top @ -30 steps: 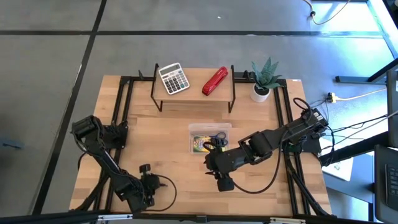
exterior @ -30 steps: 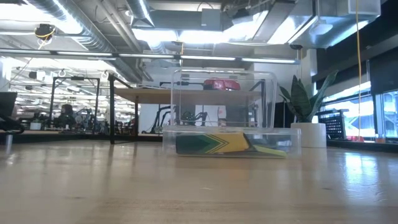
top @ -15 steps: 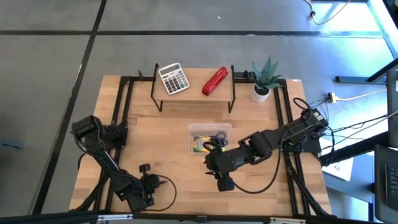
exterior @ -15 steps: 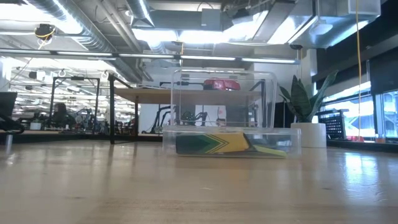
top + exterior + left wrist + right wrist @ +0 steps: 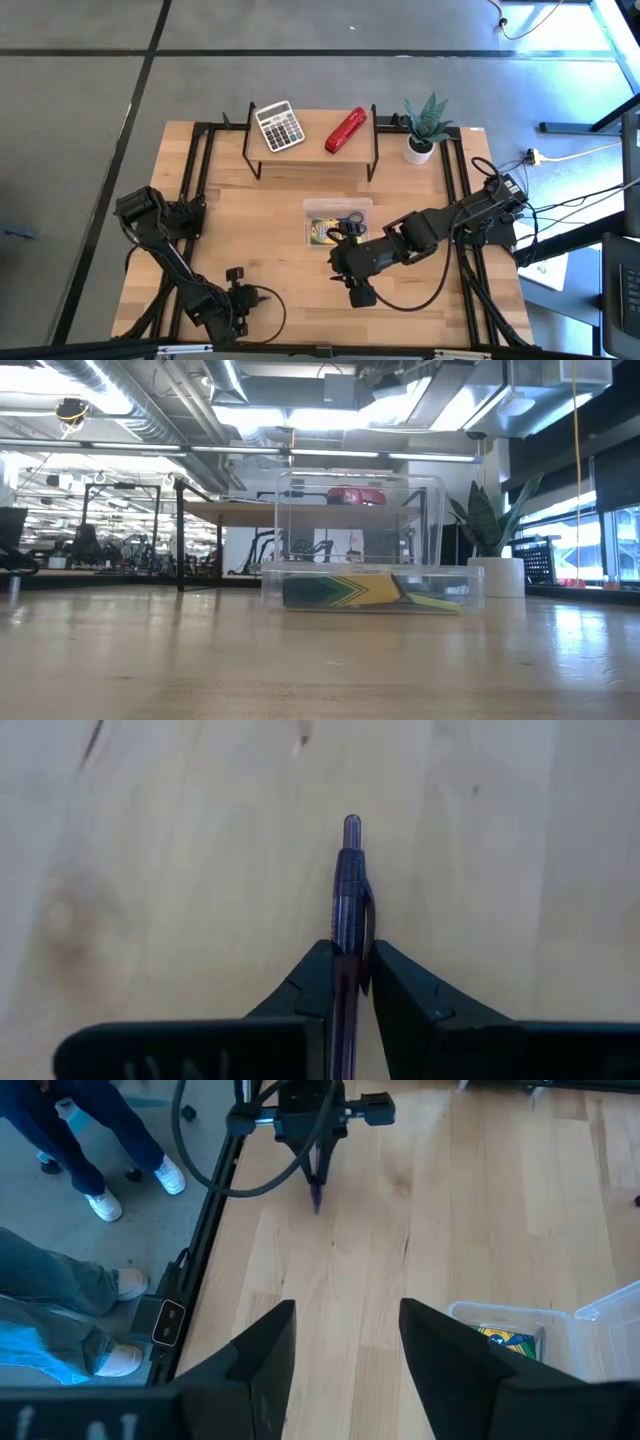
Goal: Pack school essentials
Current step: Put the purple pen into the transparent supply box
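A thin dark purple pen (image 5: 349, 880) is in my left gripper (image 5: 348, 955), which is shut on it near the table's near-left corner (image 5: 240, 297). The right wrist view shows that gripper (image 5: 318, 1125) pointing down with the pen (image 5: 317, 1188) below it. A clear lidded container (image 5: 337, 222) stands mid-table with its lid up (image 5: 360, 525). It holds the blue-handled scissors (image 5: 349, 222) and the yellow-green printed box (image 5: 322, 234), (image 5: 505, 1338). My right gripper (image 5: 347, 1305) hangs open just near of the container (image 5: 342, 265), touching nothing. I cannot pick out the tiny yellow block. My left gripper pinches the pen's barrel (image 5: 347, 935) between its two fingers (image 5: 310, 982), with the pen lying along them. The fingers point down from above. The pen's free end (image 5: 351, 822) sticks out past the fingertips toward the wood; whether it touches the table I cannot tell.
A black rack at the far edge carries a grey calculator (image 5: 279, 126) and a red stapler (image 5: 346, 130). A potted plant (image 5: 424, 130) stands at the far right. Black frame rails (image 5: 200, 180) run along both sides. People's legs (image 5: 60, 1140) show on the floor beside the table.
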